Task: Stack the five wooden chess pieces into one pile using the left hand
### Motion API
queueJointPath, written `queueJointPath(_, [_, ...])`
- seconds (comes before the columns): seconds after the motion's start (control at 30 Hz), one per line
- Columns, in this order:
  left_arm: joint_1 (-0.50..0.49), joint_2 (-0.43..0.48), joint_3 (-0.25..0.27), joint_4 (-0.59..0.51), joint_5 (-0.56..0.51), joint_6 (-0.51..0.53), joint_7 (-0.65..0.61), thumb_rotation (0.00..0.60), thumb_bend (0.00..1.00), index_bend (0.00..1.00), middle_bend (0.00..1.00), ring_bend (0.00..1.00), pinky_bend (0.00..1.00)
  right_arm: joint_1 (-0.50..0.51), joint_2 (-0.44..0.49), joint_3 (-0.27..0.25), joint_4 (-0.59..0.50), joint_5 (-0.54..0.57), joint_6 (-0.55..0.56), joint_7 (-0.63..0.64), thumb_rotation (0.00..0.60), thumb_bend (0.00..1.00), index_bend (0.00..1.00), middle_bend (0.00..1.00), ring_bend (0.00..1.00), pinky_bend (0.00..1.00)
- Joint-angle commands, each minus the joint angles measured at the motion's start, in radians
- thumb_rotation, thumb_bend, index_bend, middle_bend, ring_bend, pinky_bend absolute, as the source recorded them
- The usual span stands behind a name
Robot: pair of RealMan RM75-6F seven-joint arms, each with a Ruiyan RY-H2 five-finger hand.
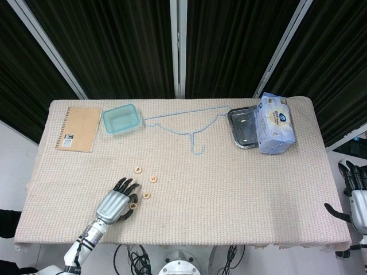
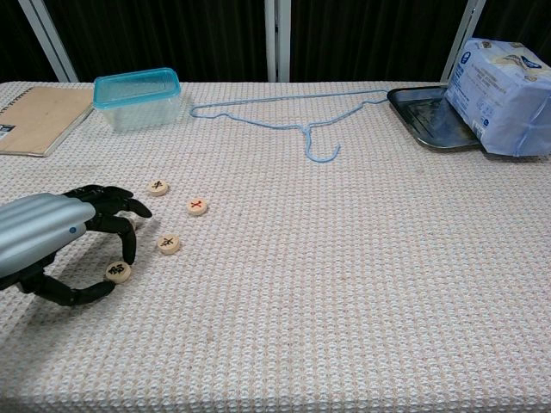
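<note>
OK, my left hand [image 2: 52,241] curls round the nearest chess piece [image 2: 118,271], fingertip & thumb bracketing it — real pinch? Can't tell. Others lie just beyond; right hand [image 1: 355,192] parked off-table, idle.

Notebook [image 1: 78,128] lies left of the container [image 1: 121,118]; hanger [image 1: 186,124] between container and tray [image 1: 243,129].

Red cross mark on chess piece [image 2: 198,206]

Left hand [image 2: 53,241]: silver back shell, black fingers, small blue dot.
</note>
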Motion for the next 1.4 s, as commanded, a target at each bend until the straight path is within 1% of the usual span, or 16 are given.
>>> queueJointPath(0.03, [-0.001, 0.003, -0.001, -0.006, 0.000, 0.004, 0.001, 0.600, 0.34, 0.48, 0.13, 0.00, 0.00, 0.000, 0.001, 0.000, 0.000, 0.000, 0.000, 0.000, 0.600, 0.08, 0.00, 0.00, 0.00, 0.00])
queueJointPath(0.23, [-0.005, 0.031, -0.019, -0.041, -0.004, 0.021, 0.008, 0.600, 0.34, 0.48, 0.13, 0.00, 0.00, -0.001, 0.001, 0.000, 0.000, 0.000, 0.001, 0.003, 0.600, 0.08, 0.00, 0.00, 0.00, 0.00])
queueJointPath(0.47, [-0.028, 0.060, -0.068, -0.043, -0.049, 0.010, -0.023, 0.600, 0.34, 0.48, 0.13, 0.00, 0.00, -0.002, 0.003, 0.000, 0.001, -0.004, 0.003, 0.012, 0.600, 0.08, 0.00, 0.00, 0.00, 0.00])
queueJointPath(0.63, [-0.048, 0.048, -0.082, -0.025, -0.065, -0.013, -0.031, 0.600, 0.34, 0.48, 0.13, 0.00, 0.00, 0.000, 0.002, 0.002, 0.005, 0.000, 0.000, 0.016, 0.600, 0.08, 0.00, 0.00, 0.00, 0.00])
queueJointPath(0.87, [-0.086, 0.010, -0.111, 0.022, -0.112, -0.059, -0.017, 0.600, 0.34, 0.48, 0.13, 0.00, 0.00, -0.001, 0.001, 0.001, 0.005, -0.004, 0.003, 0.018, 0.600, 0.08, 0.00, 0.00, 0.00, 0.00])
queueJointPath(1.4, [-0.101, -0.006, -0.107, 0.045, -0.154, -0.068, 0.009, 0.600, 0.34, 0.47, 0.13, 0.00, 0.00, 0.003, 0.003, 0.005, 0.010, 0.005, -0.005, 0.033, 0.600, 0.08, 0.00, 0.00, 0.00, 0.00])
